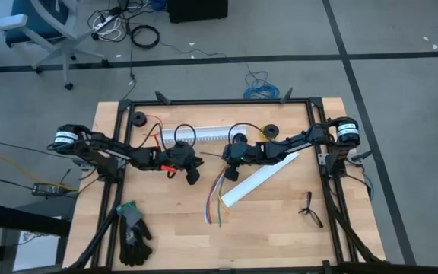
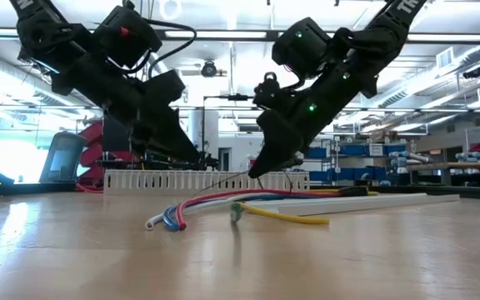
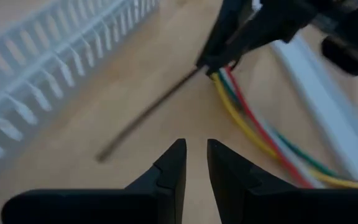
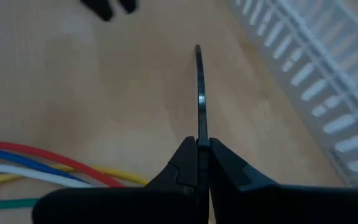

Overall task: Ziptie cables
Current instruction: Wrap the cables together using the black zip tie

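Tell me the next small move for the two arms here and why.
Probably the left gripper should ease forward and close on the free end of the ziptie. The right gripper is already shut on the strip's other end, beside the cables, while the left gripper's fingers stand slightly apart, empty, with that loose tip just ahead.

A white slotted channel lies along the bench's far edge, near its middle; a second, plain white channel rests slantwise right of the bench's centre; a black glove sits in the near left corner; a small black forked object lies by the right edge; a black ring sits at the far left corner.
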Tool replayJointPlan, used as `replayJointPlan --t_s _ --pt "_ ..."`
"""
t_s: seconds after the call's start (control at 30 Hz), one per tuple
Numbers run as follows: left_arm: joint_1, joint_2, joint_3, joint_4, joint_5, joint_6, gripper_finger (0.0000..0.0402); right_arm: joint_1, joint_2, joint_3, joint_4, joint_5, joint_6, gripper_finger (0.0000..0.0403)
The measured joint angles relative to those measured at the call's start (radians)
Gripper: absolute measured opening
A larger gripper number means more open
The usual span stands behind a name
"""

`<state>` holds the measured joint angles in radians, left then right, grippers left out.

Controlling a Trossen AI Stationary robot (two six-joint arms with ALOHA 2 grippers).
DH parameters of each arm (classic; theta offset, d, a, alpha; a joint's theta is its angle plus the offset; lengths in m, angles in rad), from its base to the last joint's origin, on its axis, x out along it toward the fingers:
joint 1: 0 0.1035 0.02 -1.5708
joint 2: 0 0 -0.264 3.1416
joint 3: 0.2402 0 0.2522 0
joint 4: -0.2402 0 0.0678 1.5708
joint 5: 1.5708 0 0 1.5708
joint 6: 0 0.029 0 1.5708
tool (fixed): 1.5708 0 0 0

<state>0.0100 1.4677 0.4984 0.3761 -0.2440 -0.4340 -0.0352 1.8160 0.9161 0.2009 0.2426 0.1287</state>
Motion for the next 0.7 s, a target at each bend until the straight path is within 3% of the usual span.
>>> replayJointPlan --t_s 0.23,0.43,0.7 --pt "-0.043 0.021 0.000 0.087 -0.021 -0.210 0.0073 0.074 -0.022 -0.004 -0.003 0.200 -0.002 0.0004" --pt "-0.076 0.191 0.000 0.269 -0.084 -0.356 0.0073 0.156 -0.023 -0.004 0.003 0.395 0.025 0.0002" --pt "-0.093 0.537 -0.025 1.016 -0.111 -0.433 0.0073 0.212 -0.025 -0.033 0.013 0.489 0.092 0.0001"
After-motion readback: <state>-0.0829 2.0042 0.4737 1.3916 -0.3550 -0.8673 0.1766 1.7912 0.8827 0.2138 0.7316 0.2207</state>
